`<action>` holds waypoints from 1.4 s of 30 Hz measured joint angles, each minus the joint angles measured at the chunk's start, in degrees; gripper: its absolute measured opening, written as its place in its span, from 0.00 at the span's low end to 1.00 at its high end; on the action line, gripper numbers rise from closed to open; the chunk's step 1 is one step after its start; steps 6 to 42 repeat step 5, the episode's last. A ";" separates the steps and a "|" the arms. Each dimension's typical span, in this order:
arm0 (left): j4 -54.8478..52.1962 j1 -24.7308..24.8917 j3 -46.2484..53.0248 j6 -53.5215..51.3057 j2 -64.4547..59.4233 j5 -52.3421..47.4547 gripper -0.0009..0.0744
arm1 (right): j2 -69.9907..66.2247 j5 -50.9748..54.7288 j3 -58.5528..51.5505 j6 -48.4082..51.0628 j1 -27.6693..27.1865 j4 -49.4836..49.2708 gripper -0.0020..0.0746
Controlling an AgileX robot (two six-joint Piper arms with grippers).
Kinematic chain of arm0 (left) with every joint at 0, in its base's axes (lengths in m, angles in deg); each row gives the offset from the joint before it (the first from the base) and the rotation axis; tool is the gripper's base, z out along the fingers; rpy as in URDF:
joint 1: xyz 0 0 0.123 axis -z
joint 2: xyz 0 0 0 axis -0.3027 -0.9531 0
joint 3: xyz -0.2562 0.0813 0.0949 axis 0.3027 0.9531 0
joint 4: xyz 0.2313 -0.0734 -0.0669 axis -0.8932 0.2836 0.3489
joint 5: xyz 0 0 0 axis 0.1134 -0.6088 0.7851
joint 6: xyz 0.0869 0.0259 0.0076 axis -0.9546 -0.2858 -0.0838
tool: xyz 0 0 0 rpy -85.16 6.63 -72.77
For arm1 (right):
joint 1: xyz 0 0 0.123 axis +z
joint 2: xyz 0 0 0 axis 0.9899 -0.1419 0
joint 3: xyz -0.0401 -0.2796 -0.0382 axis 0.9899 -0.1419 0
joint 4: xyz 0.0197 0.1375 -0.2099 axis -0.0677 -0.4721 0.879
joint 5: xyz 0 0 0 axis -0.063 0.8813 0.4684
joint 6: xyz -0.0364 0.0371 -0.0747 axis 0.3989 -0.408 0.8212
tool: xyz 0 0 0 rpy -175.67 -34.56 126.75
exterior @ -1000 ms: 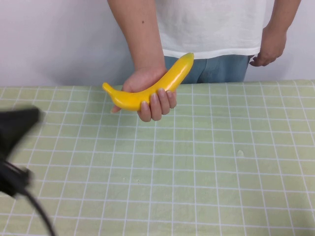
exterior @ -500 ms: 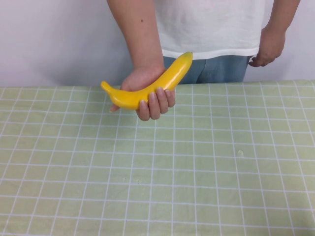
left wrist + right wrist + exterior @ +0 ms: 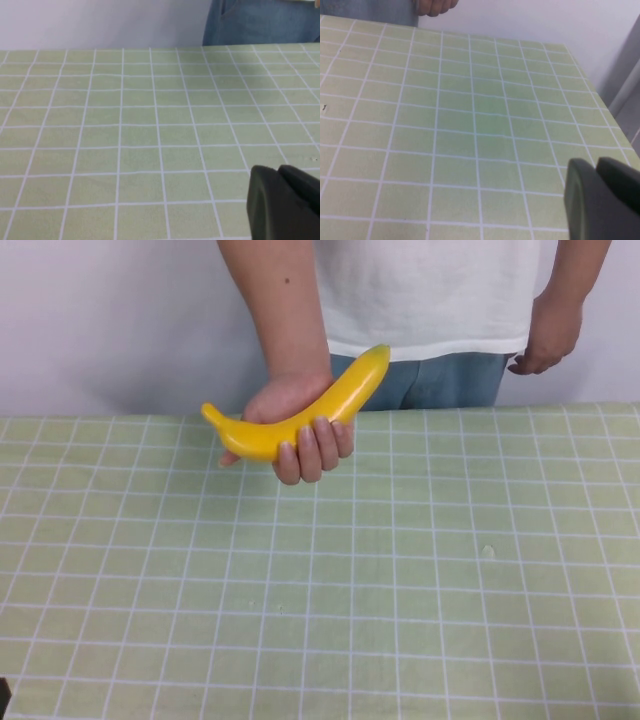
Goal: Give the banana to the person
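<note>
The banana [image 3: 300,416] is lying in the person's hand [image 3: 290,425], raised above the far edge of the tabletop [image 3: 400,570], left of centre in the high view. The person [image 3: 430,300] is standing behind the tabletop, fingers curling up around the fruit from beneath. No robot part is touching the banana.

Long axis: it is running diagonally, low at the robot's left and rising toward the right and the person's body. The greenish tip [image 3: 378,352] is pointing up and away toward the white shirt; the narrow stem end [image 3: 210,415] is pointing toward the robot's left.

Left tool [image 3: 285,200]: only a dark part of it is showing at the edge of the left wrist view, over bare tabletop near the robot. It is closed. Right tool [image 3: 602,197]: likewise only a dark part in the right wrist view, over bare tabletop at the robot's right; it is closed too. Neither tool is appearing in the high view.

Governing relation: the banana is lying well apart from both tools, across the tabletop on the far side, and on the left half, so the left arm is judged the nearer. As a judgement, the transfer is looking complete, with the fruit resting solely in the person's grasp.
</note>
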 joint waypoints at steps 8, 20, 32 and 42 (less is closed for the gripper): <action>0.00 0.00 0.00 0.73 0.00 0.00 0.01 | 0.00 0.00 0.00 0.00 0.00 0.00 0.02; 0.00 0.00 0.00 0.73 0.00 0.00 0.01 | 0.00 0.00 0.00 0.00 0.00 0.00 0.02; 0.00 0.00 0.00 0.73 0.00 0.00 0.01 | 0.00 0.00 0.00 0.00 0.00 0.00 0.02; 0.00 0.00 0.00 0.73 0.00 0.00 0.01 | 0.00 0.00 0.00 0.00 0.00 0.00 0.02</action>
